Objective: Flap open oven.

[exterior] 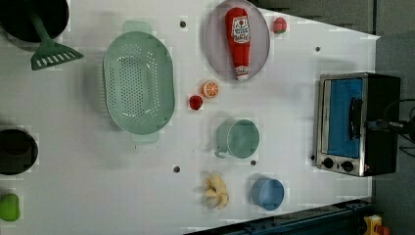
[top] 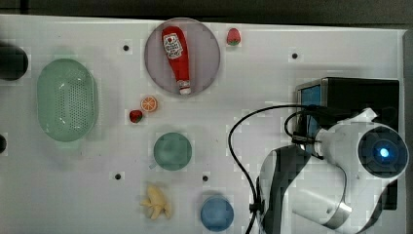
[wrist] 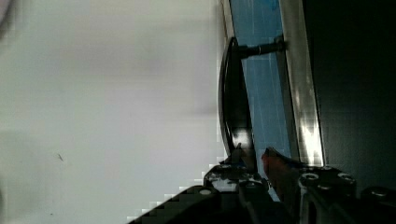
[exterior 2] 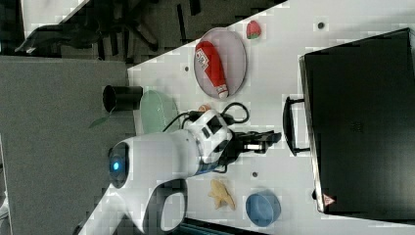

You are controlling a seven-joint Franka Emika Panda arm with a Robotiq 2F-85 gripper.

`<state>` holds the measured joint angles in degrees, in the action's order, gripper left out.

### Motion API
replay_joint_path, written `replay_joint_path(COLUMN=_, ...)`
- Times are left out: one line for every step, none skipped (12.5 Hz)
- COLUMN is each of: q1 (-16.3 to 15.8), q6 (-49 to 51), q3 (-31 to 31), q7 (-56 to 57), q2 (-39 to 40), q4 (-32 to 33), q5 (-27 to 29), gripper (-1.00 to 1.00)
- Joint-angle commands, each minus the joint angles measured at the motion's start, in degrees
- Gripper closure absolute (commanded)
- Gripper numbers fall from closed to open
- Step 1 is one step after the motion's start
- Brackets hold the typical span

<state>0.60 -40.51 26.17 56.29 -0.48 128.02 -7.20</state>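
- Top view: the large boxy toaster oven with black top, silver frame and blue-tinted door (top: 336,92) sits at the table's edge on the top view's right, and the white arm hangs over it, hiding much of the door. Away from the oven, a red plush ketchup bottle (top: 177,53) lies on a round grey plate (top: 204,58); its white label is too small to read.
- Left view: the oven's door looks shut, its black bar handle (exterior: 354,117) upright on the blue pane, two black knobs below.
- Right view: the black two-finger gripper (exterior 2: 266,140) points almost straight down near the handle, its tips just beside the bar. A small red warning sticker (exterior 2: 327,199) marks the oven's top corner.
- Wrist view: the fingers (wrist: 243,161) stand a little apart, one on each side of the bar's lower end, not visibly pinching it.
- The step in hand looks like the approach to the handle. Next, the jaws likely must close on or hook the bar, then pull it away from the oven and downward along the door's arc.
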Motion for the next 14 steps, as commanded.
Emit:
replay_joint_path(q1=0.19, q6=-3.45, q3=1.31, q7=2.98, q2=2.14, q4=-0.83, q5=-0.05, gripper=0.65)
replay_joint_path(q1=0.22, q6=-4.08, q3=1.43, q7=2.98, q2=3.49, q4=-0.83, q5=-0.04, gripper=0.65)
replay_joint_path(q1=0.24, q6=-4.78, q3=1.53, q7=2.96, q2=4.76, q4=-0.83, q5=-0.04, gripper=0.65)
replay_joint_path(q1=0.24, q6=-5.33, q3=1.53, q7=2.98, q2=5.88, q4=-0.84, q5=-0.02, gripper=0.65)
replay_joint_path(q1=0.28, q6=-6.09, q3=1.57, q7=2.99, q2=6.99, q4=-0.84, q5=-0.02, gripper=0.65)
replay_joint_path(q1=0.27, q6=-6.64, q3=1.53, q7=2.99, q2=7.94, q4=-0.84, q5=0.03, gripper=0.65)
replay_joint_path(q1=0.25, q6=-7.33, q3=1.42, q7=2.98, q2=8.72, q4=-0.83, q5=0.02, gripper=0.65)
replay_joint_path(q1=0.14, q6=-7.43, q3=1.17, q7=2.97, q2=9.2, q4=-0.76, q5=0.02, gripper=0.65)
replay_joint_path(q1=-0.02, q6=-7.47, q3=1.0, q7=2.97, q2=9.62, q4=-0.78, q5=0.02, gripper=0.65)
replay_joint_path(q1=-0.19, q6=-7.47, q3=0.71, q7=2.98, q2=9.67, q4=-0.84, q5=-0.02, gripper=0.65)
replay_joint_path(q1=-0.27, q6=-7.45, q3=0.37, q7=2.95, q2=9.69, q4=-0.83, q5=-0.08, gripper=0.65)
replay_joint_path(q1=-0.38, q6=-7.31, q3=-0.02, q7=2.96, q2=9.74, q4=-0.62, q5=-0.11, gripper=0.65)
replay_joint_path(q1=-0.66, q6=-7.29, q3=-0.68, q7=2.69, q2=9.78, q4=-0.46, q5=-0.25, gripper=0.65)
replay_joint_path(q1=-1.02, q6=-7.21, q3=-1.43, q7=1.42, q2=9.91, q4=-0.2, q5=-1.28, gripper=0.65)
